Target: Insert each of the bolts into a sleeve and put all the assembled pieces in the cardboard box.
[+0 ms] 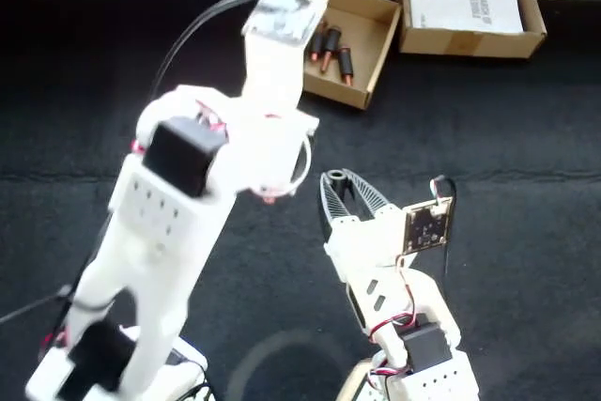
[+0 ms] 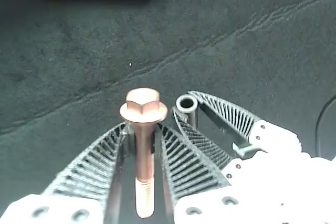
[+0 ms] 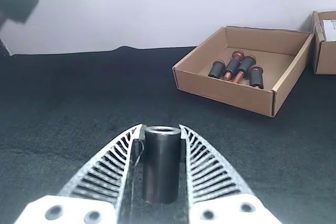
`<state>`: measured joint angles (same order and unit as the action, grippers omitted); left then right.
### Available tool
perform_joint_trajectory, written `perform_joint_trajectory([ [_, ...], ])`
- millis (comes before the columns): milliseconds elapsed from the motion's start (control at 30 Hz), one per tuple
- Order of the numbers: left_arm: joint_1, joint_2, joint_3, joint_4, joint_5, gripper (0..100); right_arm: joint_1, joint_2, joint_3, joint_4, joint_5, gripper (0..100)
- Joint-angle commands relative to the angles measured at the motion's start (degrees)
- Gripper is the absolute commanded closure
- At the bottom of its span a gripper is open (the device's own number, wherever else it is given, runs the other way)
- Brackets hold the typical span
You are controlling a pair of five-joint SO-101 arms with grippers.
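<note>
Insertion is in hand: my left gripper (image 2: 142, 132) is clamped on a bolt (image 2: 143, 111), and my right gripper (image 3: 161, 132) on a sleeve (image 3: 161, 163) just beside the left gripper's tip. Next, I judge, the bolt needs lining up with the sleeve's bore.

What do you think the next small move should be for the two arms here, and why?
Probably ease the left gripper sideways until the copper flanged bolt lines up with the open bore of the dark metal cylindrical sleeve held by the right gripper. Both parts are gripped and lie side by side, apart, and not yet mated.
</note>
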<state>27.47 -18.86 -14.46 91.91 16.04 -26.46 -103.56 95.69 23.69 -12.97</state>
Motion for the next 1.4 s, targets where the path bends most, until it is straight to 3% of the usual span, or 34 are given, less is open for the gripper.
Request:
perform_joint_trajectory([
  [0,0.66,-11.38,17.27,-14.24,-0.35,99,-0.4,-1.54,4.53,-1.8,0.53,99.1],
  [367,0.75,-29.76,62.02,-71.65,-0.35,99,-0.48,-1.45,7.69,-8.92,0.62,99.1],
  [533,0.66,-32.75,68.09,-85.1,-0.26,99,-0.48,-1.45,7.69,-9.01,0.62,99.1],
  [933,2.51,-33.71,63.6,-88.09,-3.96,99,-2.33,-1.45,7.69,-9.01,0.62,99.1],
  [1367,7.6,-37.76,63.69,-76.66,-3.87,99,-2.07,-1.45,7.69,-9.01,0.62,99.1],
])
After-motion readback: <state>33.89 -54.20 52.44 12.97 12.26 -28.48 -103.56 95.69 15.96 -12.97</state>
